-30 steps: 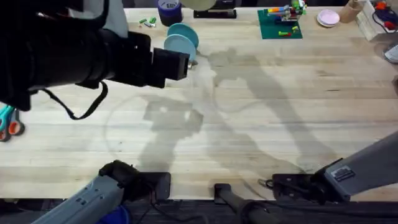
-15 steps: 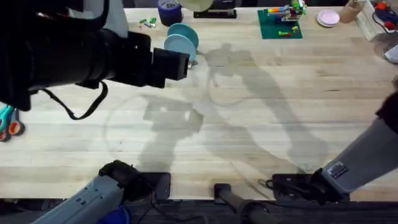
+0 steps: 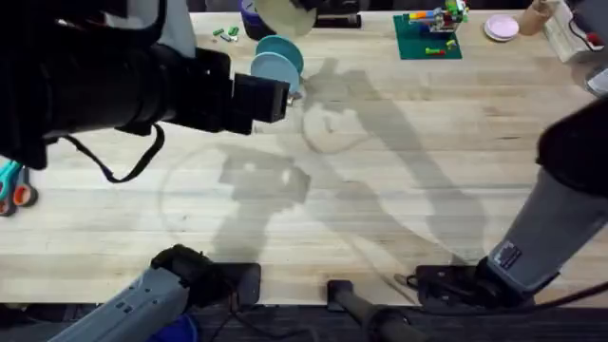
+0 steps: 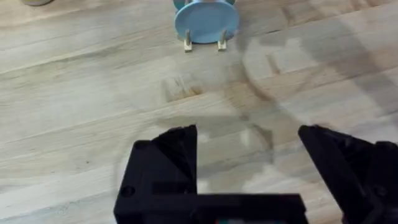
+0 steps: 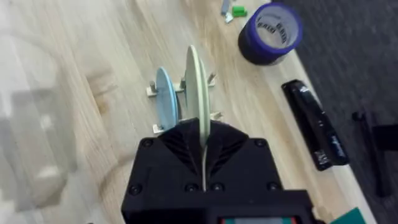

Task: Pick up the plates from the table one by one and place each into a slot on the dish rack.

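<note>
At the near edge of the large light natural-wood table [image 3: 399,190], the right arm rises from its base at the lower right, dark and blurred close under the overhead camera. In the right wrist view, the black right gripper [image 5: 203,146] is clenched on the edge of a thin round pale yellow-green plastic plate [image 5: 197,90], holding it upright above the tiny light wooden dish rack [image 5: 186,106], where a light blue round plate [image 5: 165,98] stands on edge in a slot. Farther along the table, the left arm reaches forward, and its black left gripper [image 4: 249,152] hangs released, fingers spread wide apart, over bare wood short of the rack. Beyond the rack lie a purple roll of tape [image 5: 271,32], a black stapler [image 5: 311,124] and a green building-brick baseplate [image 3: 427,38].
</note>
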`<act>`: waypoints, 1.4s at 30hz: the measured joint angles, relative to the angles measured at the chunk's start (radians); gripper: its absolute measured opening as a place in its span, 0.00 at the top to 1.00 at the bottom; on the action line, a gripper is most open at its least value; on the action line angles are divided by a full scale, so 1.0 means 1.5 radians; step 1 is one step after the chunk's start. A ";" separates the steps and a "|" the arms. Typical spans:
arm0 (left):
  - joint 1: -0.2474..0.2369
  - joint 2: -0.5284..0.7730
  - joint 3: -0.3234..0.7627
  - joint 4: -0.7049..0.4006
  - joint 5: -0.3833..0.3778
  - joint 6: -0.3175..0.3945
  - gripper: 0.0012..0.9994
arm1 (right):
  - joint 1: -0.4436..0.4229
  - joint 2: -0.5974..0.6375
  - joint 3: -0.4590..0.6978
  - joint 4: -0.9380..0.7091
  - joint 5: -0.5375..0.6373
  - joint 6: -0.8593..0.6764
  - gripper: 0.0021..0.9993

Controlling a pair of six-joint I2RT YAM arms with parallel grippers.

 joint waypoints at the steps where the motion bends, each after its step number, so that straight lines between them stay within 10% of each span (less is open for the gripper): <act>1: 0.000 0.000 0.000 0.000 0.000 0.000 0.01 | 0.002 0.008 0.000 0.000 0.003 0.000 0.97; 42: 0.000 0.000 0.000 -0.003 0.000 0.000 0.01 | 0.006 0.108 0.003 0.024 0.013 -0.004 0.97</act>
